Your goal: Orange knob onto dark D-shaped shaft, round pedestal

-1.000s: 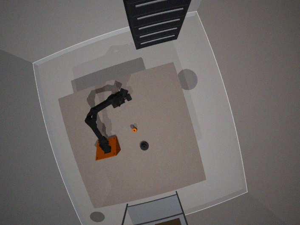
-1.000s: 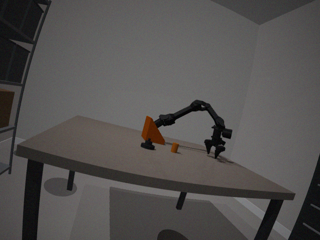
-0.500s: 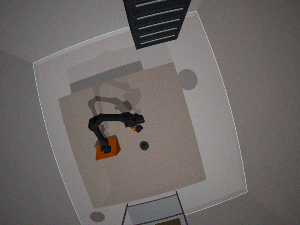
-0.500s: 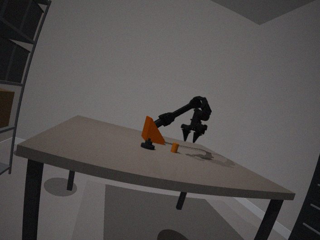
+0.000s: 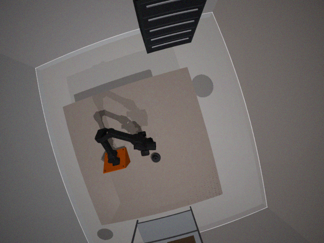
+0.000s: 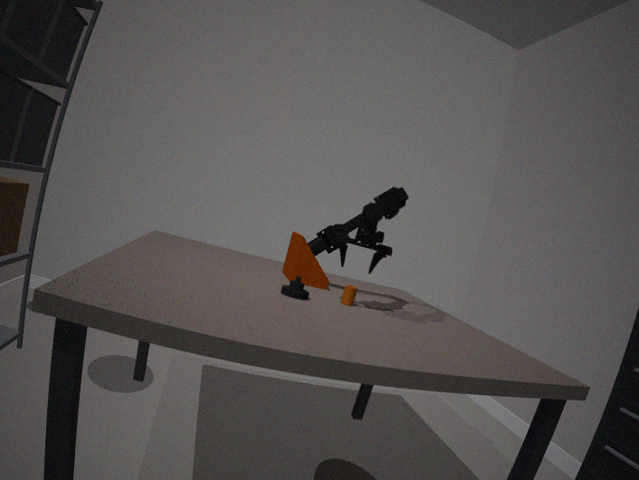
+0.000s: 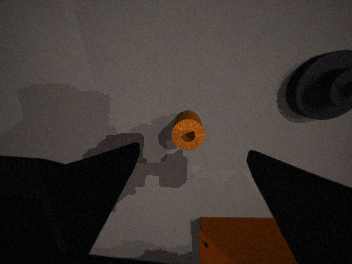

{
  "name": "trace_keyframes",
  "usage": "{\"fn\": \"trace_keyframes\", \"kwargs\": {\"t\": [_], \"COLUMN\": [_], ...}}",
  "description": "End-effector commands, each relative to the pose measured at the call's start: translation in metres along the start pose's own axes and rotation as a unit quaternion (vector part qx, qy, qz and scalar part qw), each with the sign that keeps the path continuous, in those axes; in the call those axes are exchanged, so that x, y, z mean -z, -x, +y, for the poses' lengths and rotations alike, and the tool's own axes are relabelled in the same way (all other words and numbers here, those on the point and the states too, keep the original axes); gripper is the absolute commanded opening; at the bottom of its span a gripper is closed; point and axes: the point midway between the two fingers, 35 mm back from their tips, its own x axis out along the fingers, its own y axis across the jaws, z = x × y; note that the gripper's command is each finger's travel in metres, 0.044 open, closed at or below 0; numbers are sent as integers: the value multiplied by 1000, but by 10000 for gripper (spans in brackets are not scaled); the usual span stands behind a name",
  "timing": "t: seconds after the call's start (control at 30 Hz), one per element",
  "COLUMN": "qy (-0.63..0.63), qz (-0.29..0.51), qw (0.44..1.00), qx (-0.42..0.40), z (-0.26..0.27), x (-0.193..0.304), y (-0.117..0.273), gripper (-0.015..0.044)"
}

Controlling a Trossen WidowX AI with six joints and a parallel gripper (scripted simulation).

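Note:
The orange knob stands upright on the table, its dark hole facing up. The hole looks D-shaped in the wrist view, but its flat side is hard to make out. In the top view the arm hides the knob. The dark round pedestal stands a short way from the knob, and its shaft is bare. My gripper is open and empty. It points down above the knob, which shows between the fingers in the wrist view, left of their middle.
The arm's orange base block stands near the pedestal and knob. A black drawer cabinet and a metal shelf rack stand beyond the table.

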Motion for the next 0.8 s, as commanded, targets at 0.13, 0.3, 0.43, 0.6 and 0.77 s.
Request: {"fn": "trace_keyframes", "kwargs": {"t": [0.13,0.3,0.43,0.6,0.77], "qy": [-4,-4,-3,-2,0], "qz": [11,11,11,11,11], "qw": [1000,1000,1000,1000,1000], "qx": [-3,-4,-3,-3,-3], "z": [2,2,2,2,2], "x": [6,6,6,5,5], "y": [-28,-38,-44,-52,-60], "gripper": [440,440,440,440,440]}}
